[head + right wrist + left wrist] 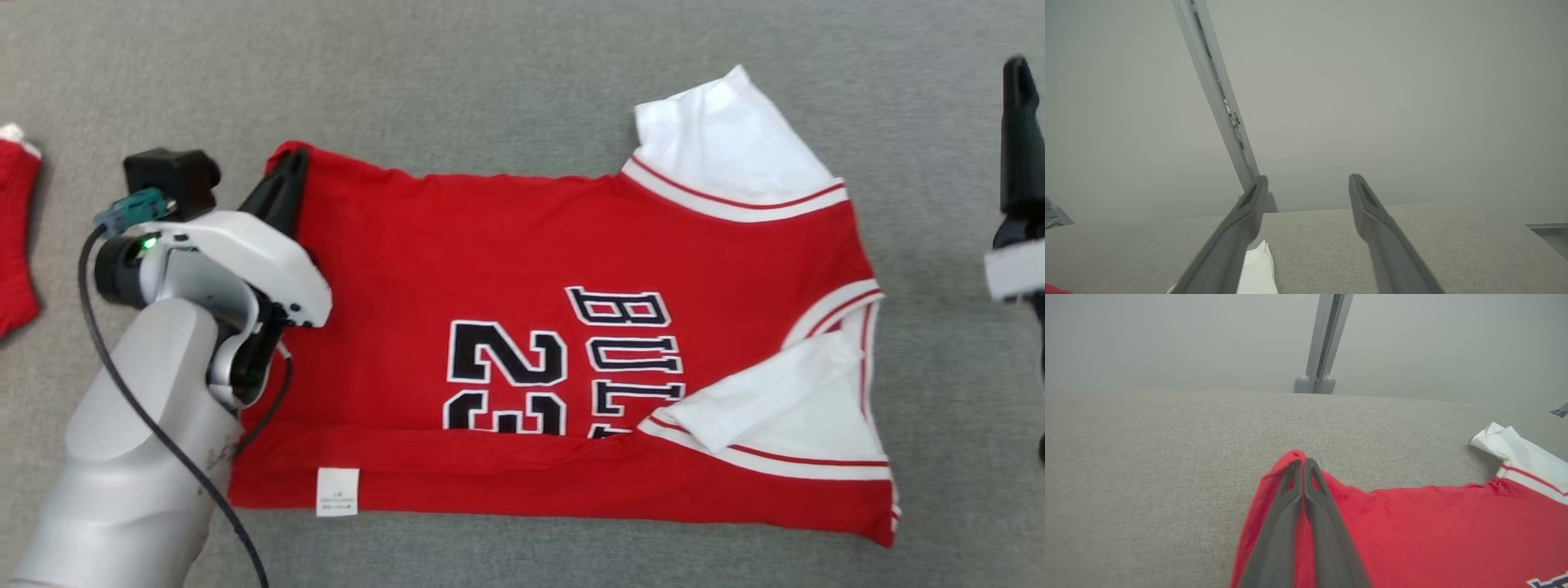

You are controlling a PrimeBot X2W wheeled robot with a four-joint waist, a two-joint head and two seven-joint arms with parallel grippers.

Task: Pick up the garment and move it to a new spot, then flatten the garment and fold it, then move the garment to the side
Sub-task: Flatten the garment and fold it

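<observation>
Left pincer (292,167) clamped the far-left corner of the red-and-white fabric basketball jersey (457,253); its length ran rightward, toward the gaping, empty right pincer (1308,181).

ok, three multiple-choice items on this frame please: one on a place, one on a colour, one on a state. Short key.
1. Where on the red cloth jersey with black lettering does the left end effector sit?
A) a corner at its hem end
B) its neck opening
C) the printed number

2. What colour are the jersey's sleeves?
A) black
B) white
C) blue

3. The right end effector is:
A) shut on a sleeve
B) shut and empty
C) open, holding nothing

Key:
1 A, in the left wrist view it is closed on the raised red corner.
2 B, both show white next to the red-striped trim.
3 C, its jaws stand wide apart above the grey woven surface, with nothing between them.
</observation>
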